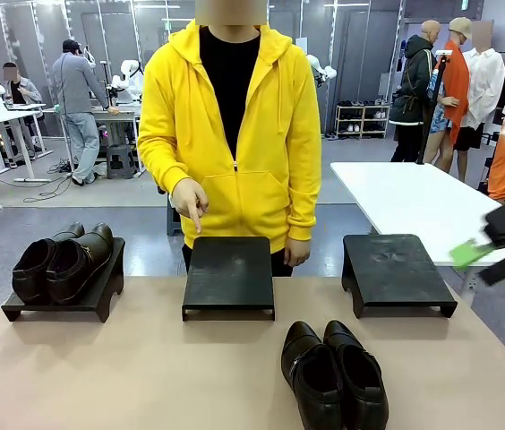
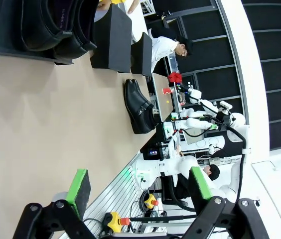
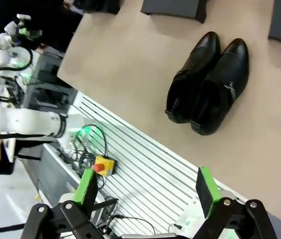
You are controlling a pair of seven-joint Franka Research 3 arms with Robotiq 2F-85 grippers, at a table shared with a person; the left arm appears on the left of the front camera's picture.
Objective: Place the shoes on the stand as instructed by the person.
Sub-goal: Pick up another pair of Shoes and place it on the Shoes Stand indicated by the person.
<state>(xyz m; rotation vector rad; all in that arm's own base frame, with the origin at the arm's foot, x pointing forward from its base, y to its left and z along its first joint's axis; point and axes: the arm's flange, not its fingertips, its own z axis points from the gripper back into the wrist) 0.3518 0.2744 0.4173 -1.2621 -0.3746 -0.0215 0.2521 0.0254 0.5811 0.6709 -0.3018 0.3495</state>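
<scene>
Two pairs of shoes on scene. First pair [image 1: 63, 260] sits on the left stand [image 1: 109, 285], well left of the middle stand [image 1: 228, 273], toes toward the far side. Second pair [image 1: 333, 372] lies loose on the table [image 1: 127, 376], on the near side of the middle stand and slightly right of it. Its shoes touch side by side, toes toward that stand. Right stand [image 1: 396, 269] sits right of the middle stand, same row. Person [image 1: 230, 125] in a yellow hoodie stands directly behind the middle stand. Pointing hand [image 1: 190, 202] has its index finger down over the stand's far left corner, contact unclear. Other hand [image 1: 297, 253] hangs at its far right corner. Left gripper [image 2: 139, 183]: fingers spread wide, nothing between them, well back from the middle stand on the robot's side. Right gripper [image 3: 147, 186]: fingers also spread wide, holding nothing, well right of the middle stand, beyond the right stand.
</scene>
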